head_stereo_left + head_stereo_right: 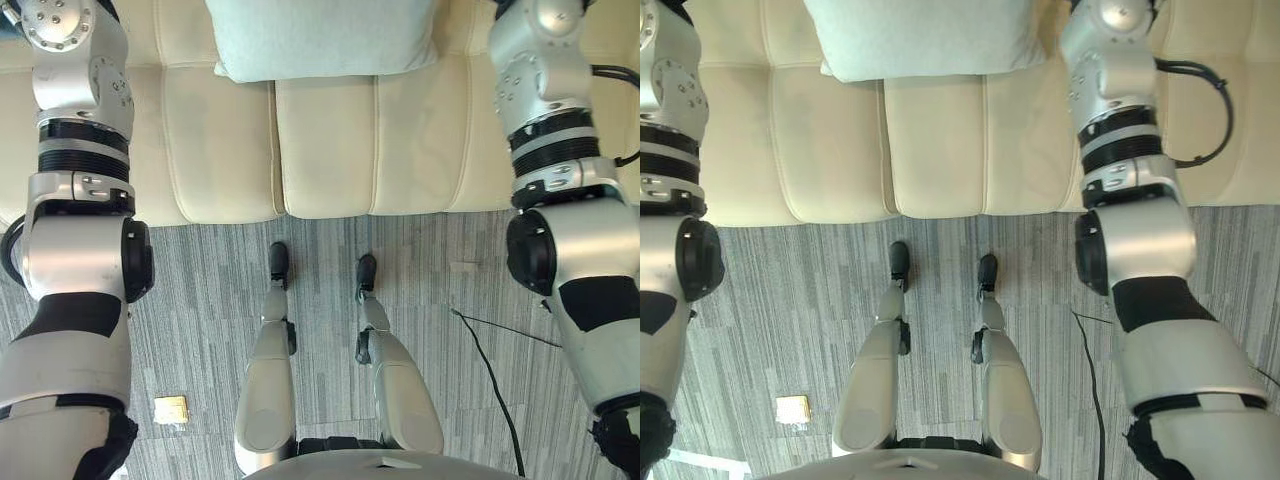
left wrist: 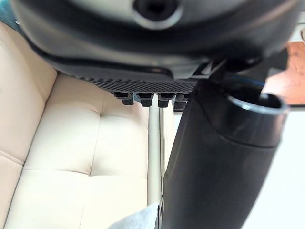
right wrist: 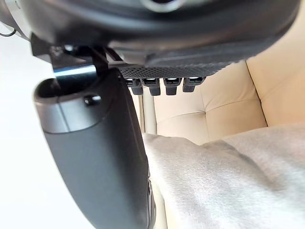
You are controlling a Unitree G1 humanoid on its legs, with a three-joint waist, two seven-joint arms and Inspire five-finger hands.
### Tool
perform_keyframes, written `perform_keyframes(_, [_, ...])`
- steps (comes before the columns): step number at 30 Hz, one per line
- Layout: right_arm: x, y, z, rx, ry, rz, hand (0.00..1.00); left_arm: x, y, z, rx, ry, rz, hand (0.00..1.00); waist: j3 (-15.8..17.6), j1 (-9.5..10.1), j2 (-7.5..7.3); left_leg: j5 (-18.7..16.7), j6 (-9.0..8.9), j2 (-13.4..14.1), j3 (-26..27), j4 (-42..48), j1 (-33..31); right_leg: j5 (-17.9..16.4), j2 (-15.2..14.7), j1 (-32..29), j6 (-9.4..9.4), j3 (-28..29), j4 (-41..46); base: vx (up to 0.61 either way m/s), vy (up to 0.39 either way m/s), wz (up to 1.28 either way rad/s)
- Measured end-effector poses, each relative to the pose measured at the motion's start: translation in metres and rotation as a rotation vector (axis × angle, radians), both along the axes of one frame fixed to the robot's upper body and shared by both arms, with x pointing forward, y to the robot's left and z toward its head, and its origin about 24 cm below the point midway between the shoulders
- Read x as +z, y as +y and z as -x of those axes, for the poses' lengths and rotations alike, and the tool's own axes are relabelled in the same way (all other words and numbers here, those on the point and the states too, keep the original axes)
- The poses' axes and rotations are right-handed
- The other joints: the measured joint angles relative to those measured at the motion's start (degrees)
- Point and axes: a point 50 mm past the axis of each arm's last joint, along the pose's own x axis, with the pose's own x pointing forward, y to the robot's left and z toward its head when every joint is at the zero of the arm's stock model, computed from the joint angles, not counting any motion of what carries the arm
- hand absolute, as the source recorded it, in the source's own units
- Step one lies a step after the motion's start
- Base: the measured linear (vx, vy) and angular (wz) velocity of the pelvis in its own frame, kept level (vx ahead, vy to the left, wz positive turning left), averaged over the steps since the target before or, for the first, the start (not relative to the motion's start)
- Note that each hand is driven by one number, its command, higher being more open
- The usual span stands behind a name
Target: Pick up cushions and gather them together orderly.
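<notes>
A cream sofa [image 1: 330, 150] spans the far side of the scene, its tufted seat facing the robot. Grey striped carpet [image 1: 200, 290] runs up to its front edge. A pale grey cushion [image 1: 320, 35] leans against the backrest at the middle of the seat, square to the sofa.

The left arm [image 1: 75, 200] and right arm [image 1: 560, 200] reach out over the seat, one on each side of the cushion and apart from it.

The right hand [image 3: 157, 33] hangs over the seat with its fingers [image 3: 162, 86] straight and relaxed, holding nothing. The cushion [image 3: 228, 181] lies right beside its thumb, on the palm side; whether the thumb touches the fabric I cannot tell.

The left hand [image 2: 143, 43] is likewise slack, its fingers [image 2: 147, 99] straight above bare cream upholstery, with nothing in its grasp. A corner of the cushion [image 2: 136, 222] shows just beside the base of its thumb, and the rest of that hand is clear of it.

A small gold square [image 1: 171, 408] lies on the carpet, well apart from the sofa.
</notes>
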Motion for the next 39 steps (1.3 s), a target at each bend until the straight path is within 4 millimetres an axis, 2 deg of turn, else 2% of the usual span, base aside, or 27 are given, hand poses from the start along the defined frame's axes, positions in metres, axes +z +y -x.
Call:
perform_keyframes(2, [0.011, -0.016, 0.005, -0.02, -0.028, -0.021, 1.0, -0.001, 0.011, 0.002, 0.005, 0.006, 0.028, 1.0, 0.0, 0.44, 0.0, 0.0, -0.02, 0.0, -0.4, 0.0, -0.1, 0.0, 0.0, 0.1, 0.0, -0.4, 0.0, 0.07, 0.159, 0.08])
perform_keyframes(4, [0.014, -0.024, 0.006, -0.028, -0.034, -0.03, 1.0, -0.003, 0.015, 0.001, -0.011, 0.01, 0.067, 1.0, 0.0, 0.73, 0.02, 0.1, -0.08, 0.0, -0.6, 0.0, -0.1, 0.0, 0.0, 0.3, 0.0, -0.8, 0.0, 0.07, 0.156, 0.07])
perform_keyframes(9, [0.016, -0.036, 0.007, -0.016, -0.038, -0.07, 1.0, -0.011, 0.033, 0.003, -0.049, 0.005, 0.151, 1.0, 0.1, 0.78, 0.09, 0.5, -0.14, -0.1, -1.2, 0.0, -0.1, 0.0, 0.0, 0.5, -0.05, -1.4, 0.0, 0.04, 0.114, 0.05])
perform_keyframes(12, [0.012, -0.05, 0.009, -0.03, -0.038, -0.078, 1.0, -0.026, 0.056, 0.008, -0.066, -0.017, 0.238, 1.0, 0.1, 0.83, 0.1, 0.7, -0.12, -0.1, -1.4, 0.0, 0.0, -0.1, 0.0, 0.7, -0.09, -1.5, 0.0, 0.04, 0.125, 0.03])
perform_keyframes(14, [-0.005, -0.067, 0.012, -0.04, -0.047, -0.113, 1.0, -0.056, 0.077, 0.014, -0.055, -0.015, 0.3, 1.0, 0.1, 0.86, 0.1, 0.6, -0.14, -0.1, -1.5, 0.0, 0.4, -0.1, 0.0, 1.1, -0.05, -1.5, -0.1, 0.05, 0.15, 0.02])
perform_keyframes(16, [-0.021, -0.079, 0.015, -0.06, -0.039, -0.098, 1.0, -0.078, 0.087, 0.019, -0.027, 0.013, 0.304, 1.0, 0.1, 0.98, 0.1, 0.6, -0.14, -0.1, -1.4, 0.0, 0.6, -0.1, 0.0, 1.3, -0.04, -1.5, -0.1, 0.05, 0.125, 0.0])
perform_keyframes(18, [-0.062, -0.095, 0.017, -0.082, 0.023, -0.091, 1.0, -0.126, 0.096, 0.024, 0.001, 0.104, 0.309, 1.0, 0.0, 1.13, 0.12, 0.6, -0.18, -0.2, -1.5, 0.0, 2.1, -0.3, -0.1, 2.6, 0.08, -1.3, -0.1, 0.07, 0.146, -0.02])
perform_keyframes(19, [-0.086, -0.103, 0.02, -0.091, 0.062, -0.084, 1.0, -0.152, 0.094, 0.026, -0.003, 0.154, 0.313, 1.0, 0.0, 1.27, 0.22, 0.5, -0.33, -0.3, -1.8, 0.0, 2.9, -0.6, -0.3, 3.5, 0.07, -1.3, -0.1, 0.07, 0.115, -0.02])
perform_keyframes(20, [-0.117, -0.111, 0.025, -0.099, 0.116, -0.078, 1.0, -0.186, 0.089, 0.032, -0.013, 0.22, 0.318, 1.0, -0.2, 1.39, 0.44, 0.0, -0.95, -0.4, -2.2, 0.0, 4.0, -1.0, -0.5, 4.6, 0.08, -1.3, -0.1, 0.06, 0.089, 0.0])
perform_keyframes(22, [-0.146, -0.118, 0.033, -0.11, 0.169, -0.075, 1.0, -0.217, 0.081, 0.037, -0.029, 0.283, 0.326, 1.0, -0.4, 1.49, 0.85, -0.3, -1.3, -0.6, -2.6, 0.0, 4.6, -1.2, -0.6, 5.2, 0.2, -1.4, 0.0, 0.07, 0.101, 0.05])
perform_keyframes(24, [-0.215, -0.124, 0.054, -0.134, 0.311, -0.095, 1.0, -0.289, 0.056, 0.055, -0.077, 0.446, 0.379, 1.0, -0.9, 1.49, 1.52, -1.6, -1.83, -0.7, -3.3, 0.0, 5.7, -1.6, -0.7, 6.5, 0.18, -1.5, 0.0, 0.1, 0.115, 0.06])
perform_keyframes(26, [-0.27, -0.119, 0.075, -0.145, 0.457, -0.08, 1.0, -0.345, 0.033, 0.077, -0.124, 0.582, 0.463, 1.0, -1.3, 1.48, 1.85, -2.0, -2.18, -0.7, -3.5, 0.0, 6.7, -2.0, -0.7, 7.5, 0.17, -1.5, 0.0, 0.09, 0.088, 0.02])
perform_keyframes(27, [-0.294, -0.117, 0.087, -0.146, 0.53, -0.064, 1.0, -0.369, 0.022, 0.089, -0.147, 0.652, 0.494, 1.0, -1.5, 1.49, 2.02, -2.2, -2.31, -0.7, -3.6, 0.0, 7.1, -2.2, -0.7, 7.9, 0.12, -1.6, 0.0, 0.1, 0.074, 0.01])
perform_keyframes(28, [-0.31, -0.114, 0.095, -0.146, 0.582, -0.05, 1.0, -0.384, 0.015, 0.098, -0.164, 0.701, 0.513, 1.0, -1.8, 1.5, 2.12, -2.3, -2.18, -0.6, -3.6, 0.0, 7.4, -2.3, -0.6, 8.2, 0.03, -1.6, 0.0, 0.11, 0.064, -0.02])
perform_keyframes(29, [-0.345, -0.104, 0.116, -0.137, 0.701, -0.03, 1.0, -0.414, 0.001, 0.12, -0.198, 0.807, 0.553, 1.0, -2.4, 1.57, 2.34, -2.6, -2.06, -0.4, -3.6, 0.0, 8.3, -2.7, -0.4, 9.1, 0.01, -1.6, 0.0, 0.11, 0.061, -0.02])
perform_keyframes(30, [-0.358, -0.1, 0.125, -0.133, 0.749, -0.025, 1.0, -0.424, -0.004, 0.129, -0.21, 0.844, 0.568, 1.0, -2.8, 1.58, 2.44, -2.8, -2.08, -0.3, -3.6, 0.0, 8.7, -3.0, -0.4, 9.5, -0.12, -1.6, 0.0, 0.14, 0.06, -0.03])
perform_keyframes(32, [-0.401, -0.086, 0.164, -0.112, 0.92, -0.008, 1.0, -0.456, -0.016, 0.163, -0.224, 0.979, 0.594, 1.0, -5.6, 2.06, 2.88, -3.6, -2.32, 0.3, -3.4, 0.0, 10.7, -3.8, 0.0, 11.4, -0.47, -1.7, 0.0, 0.15, 0.04, -0.04])
perform_keyframes(33, [-0.411, -0.082, 0.175, -0.106, 0.965, -0.008, 1.0, -0.463, -0.018, 0.171, -0.225, 1.019, 0.591, 1.0, -6.5, 2.13, 3.08, -3.8, -2.44, 0.4, -3.4, 0.0, 11.6, -4.2, 0.1, 12.3, -0.17, -1.8, 0.0, 0.14, 0.008, -0.02])
perform_keyframes(35, [-0.441, -0.071, 0.214, -0.07, 1.117, 0.008, 1.0, -0.488, -0.022, 0.201, -0.229, 1.163, 0.585, 1.0, -12.0, 2.15, 3.71, -5.1, -2.41, 0.9, -3.1, 0.0, 14.6, -6.1, 0.4, 15.2, -0.23, -2.2, 0.4, 0.14, 0.0, 0.03])
perform_keyframes(38, [-0.465, -0.065, 0.241, -0.052, 1.238, -0.019, 1.0, -0.509, -0.028, 0.223, -0.234, 1.292, 0.591, 1.0, -16.8, 2.1, 3.99, -6.3, -2.1, 1.0, -3.0, 0.0, 17.8, -8.6, 0.4, 17.3, -0.19, -2.6, 2.6, 0.11, 0.009, 0.03])
perform_keyframes(39, [-0.474, -0.062, 0.249, -0.038, 1.29, -0.023, 1.0, -0.517, -0.031, 0.231, -0.243, 1.351, 0.585, 1.0, -18.3, 2.11, 3.9, -6.8, -2.49, 1.0, -2.9, 0.0, 19.3, -9.7, 0.3, 18.3, -0.08, -2.7, 3.4, 0.07, 0.026, 0.01])
